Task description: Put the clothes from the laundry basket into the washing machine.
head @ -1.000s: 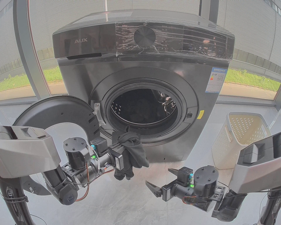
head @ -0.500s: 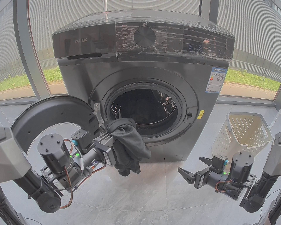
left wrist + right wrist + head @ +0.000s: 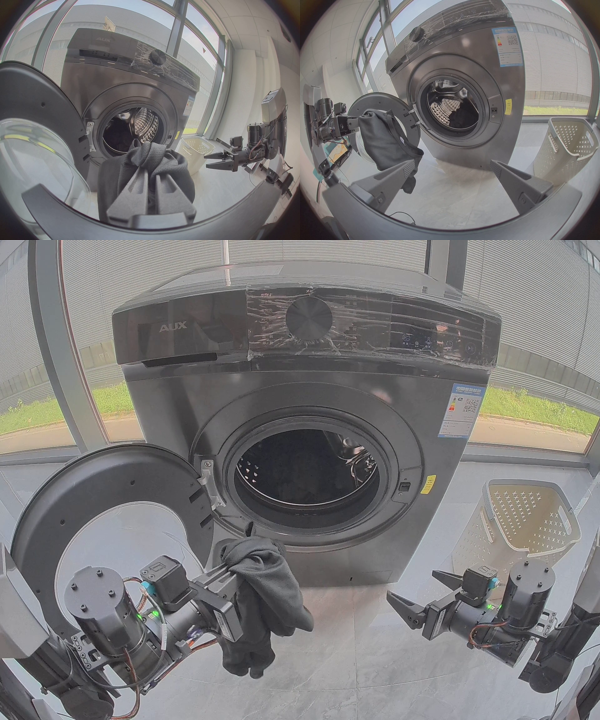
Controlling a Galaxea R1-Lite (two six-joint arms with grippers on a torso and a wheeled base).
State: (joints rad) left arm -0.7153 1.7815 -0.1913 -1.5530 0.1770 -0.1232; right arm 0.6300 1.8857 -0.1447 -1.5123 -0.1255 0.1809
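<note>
A dark grey garment [image 3: 265, 584] hangs from my left gripper [image 3: 232, 570], which is shut on it low in front of the washing machine [image 3: 300, 384], below and left of the drum opening [image 3: 306, 474]. In the left wrist view the fingers [image 3: 139, 190] pinch the garment [image 3: 156, 157] bunched over them. Dark clothes lie inside the drum [image 3: 464, 115]. My right gripper [image 3: 414, 589] hangs open and holds nothing, above the floor beside the white laundry basket [image 3: 531, 534]. The part of the basket's inside that I see holds no clothes.
The round machine door [image 3: 112, 502] stands swung open on the left, just behind my left arm. Pale floor tiles [image 3: 350, 652] spread between the two arms. Glass walls run behind the machine. The basket [image 3: 572, 147] stands right of the machine.
My left gripper first rose toward the drum with the garment, then dropped lower and back from it. My right arm swung right, toward the basket, still open.
</note>
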